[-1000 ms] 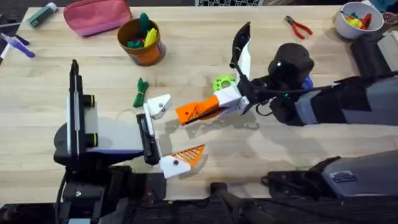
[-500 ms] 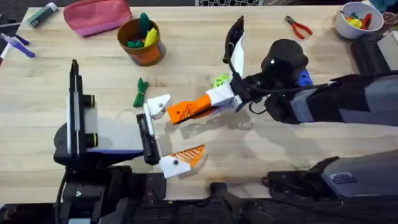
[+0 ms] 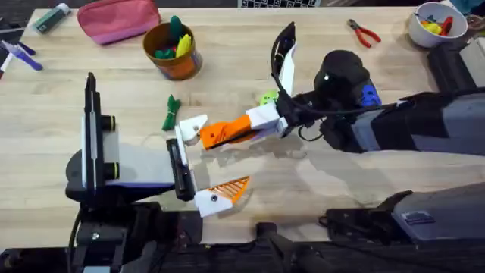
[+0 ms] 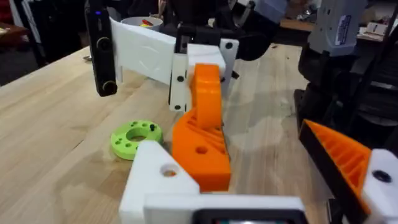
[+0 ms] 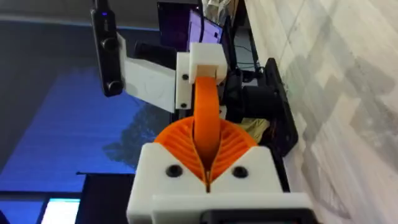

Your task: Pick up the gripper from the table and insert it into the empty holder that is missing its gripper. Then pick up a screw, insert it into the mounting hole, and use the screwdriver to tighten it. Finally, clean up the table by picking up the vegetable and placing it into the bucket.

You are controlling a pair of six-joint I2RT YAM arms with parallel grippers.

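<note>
My right gripper (image 3: 246, 127) is shut on the gripper (image 3: 216, 135), a small orange wedge held flat between its orange ribbed pads (image 5: 177, 146). The wedge's far end meets the holder (image 3: 192, 129), the bare white mount on my left arm. In the left wrist view the wedge (image 4: 202, 134) sits right beside that holder (image 4: 158, 177). My left gripper (image 3: 216, 161) stands open, and its other finger carries an orange tip (image 3: 231, 188). The green vegetable (image 3: 170, 114) lies on the table just beyond the holder. The orange-brown bucket (image 3: 180, 67) stands farther back. The blue screwdriver (image 3: 369, 96) peeks out behind the right arm.
A green disc (image 3: 267, 98) lies by the right gripper. The bucket holds green and yellow toys. A pink pouch (image 3: 117, 19) sits at the back left. Red-handled pliers (image 3: 364, 32) and a white bowl (image 3: 418, 30) are at the back right.
The right gripper has carried the orange wedge leftward, from a gap short of the holder until its end reaches it. The left arm has stayed still.
</note>
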